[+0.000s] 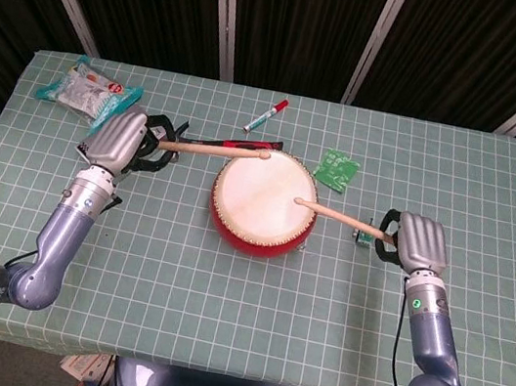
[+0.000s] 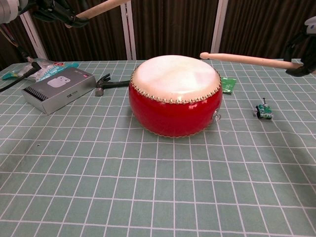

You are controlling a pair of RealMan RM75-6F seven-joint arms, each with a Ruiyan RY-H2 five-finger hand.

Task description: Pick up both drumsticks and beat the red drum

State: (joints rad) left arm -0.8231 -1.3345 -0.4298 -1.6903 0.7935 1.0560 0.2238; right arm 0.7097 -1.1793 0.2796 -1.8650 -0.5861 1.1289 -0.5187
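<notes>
The round red drum with its cream skin head (image 1: 265,199) sat near the middle of the tabletop (image 1: 219,305), which was covered in a green cloth with a white grid. The left hand (image 1: 120,139) had its fingers wrapped around the butt of a pale wooden drumstick (image 1: 214,149), whose shaft ran toward the drum with its tip over the far rim; in the chest view that stick (image 2: 101,5) stood well above the drum skin. The right hand (image 1: 418,242) had its fingers closed on the second pale wooden drumstick (image 1: 341,216), which lay almost level, its rounded tip over the right part of the skin; the chest view showed that tip (image 2: 204,56) held just clear of the head, not touching. A grey box with a checkered edge (image 2: 60,89) rested left of the drum, with a hammer (image 2: 108,84) between them. A small green packet lay behind the drum to the right, a red marker pen (image 1: 266,114) further back, a tiny green toy (image 2: 264,111) to the right, and a plastic packet (image 1: 87,90) at the far left corner.
</notes>
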